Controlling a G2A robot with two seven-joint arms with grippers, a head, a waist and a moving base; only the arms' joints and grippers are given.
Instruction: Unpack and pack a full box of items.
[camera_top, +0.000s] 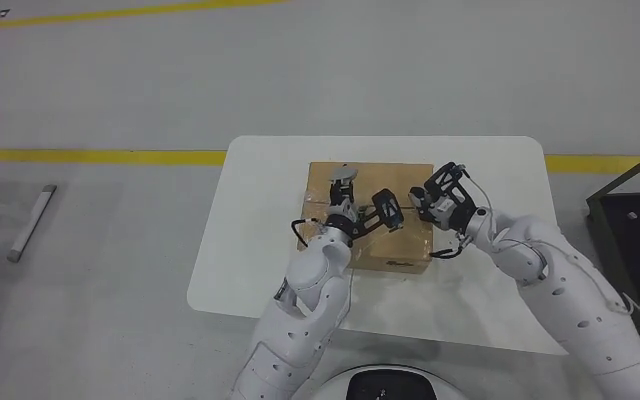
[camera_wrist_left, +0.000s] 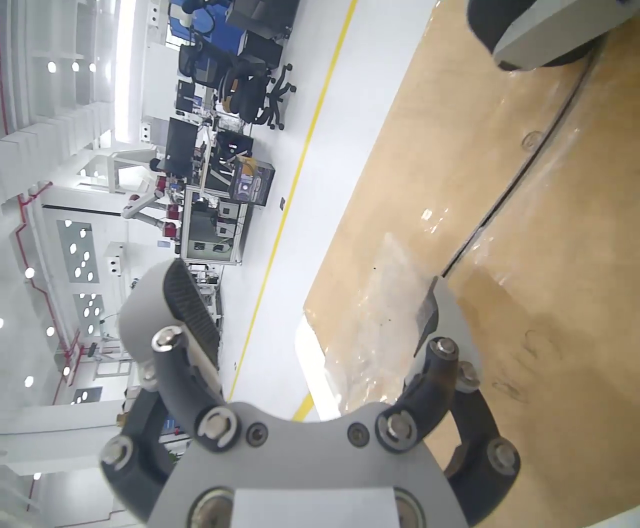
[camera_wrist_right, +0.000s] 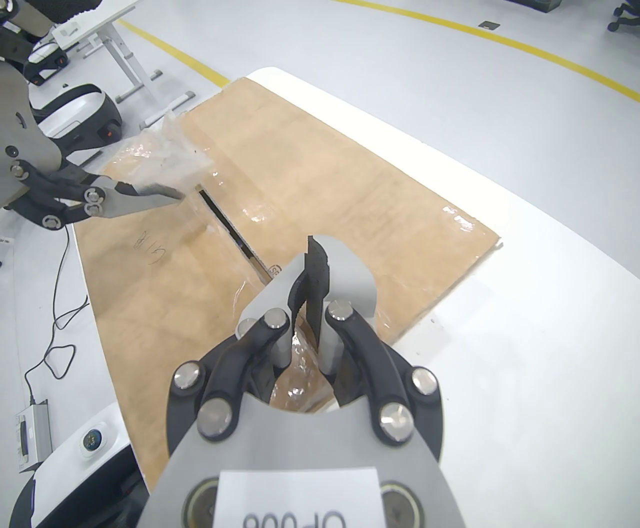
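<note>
Top view, entry one: we list the white worktop (camera_top: 270, 200), rounded at its corners, as the largest piece.

Entry two: the cardboard box (camera_top: 395, 240). We record it lying flat on the worktop, about midway from left to right and closer to the far edge than the near one. Both top flaps are down. A thin dark gap runs along the seam between them from left to right. The near flap carries a small pen scribble.

Entry three: the left pincer (camera_wrist_left: 305, 280). We log it as released, with its fingers spread wide at the box's left end. One finger hangs over the box. The other has its tip at the left end of the seam, right at the lifted tape. We see nothing gripped between the fingers.

Entry four: the right pincer (camera_wrist_right: 312, 265). We log it as clenched, its fingers drawn together with nothing visible between them. It sits over the seam towards the box's right end. We cannot tell whether it touches the cardboard.

Entry five: the clear tape (camera_wrist_right: 165, 150). We note it peeled up in a crumpled sheet at the seam's left end. Glossy strips of it lie flat along the seam and over the box's right edge.
</note>
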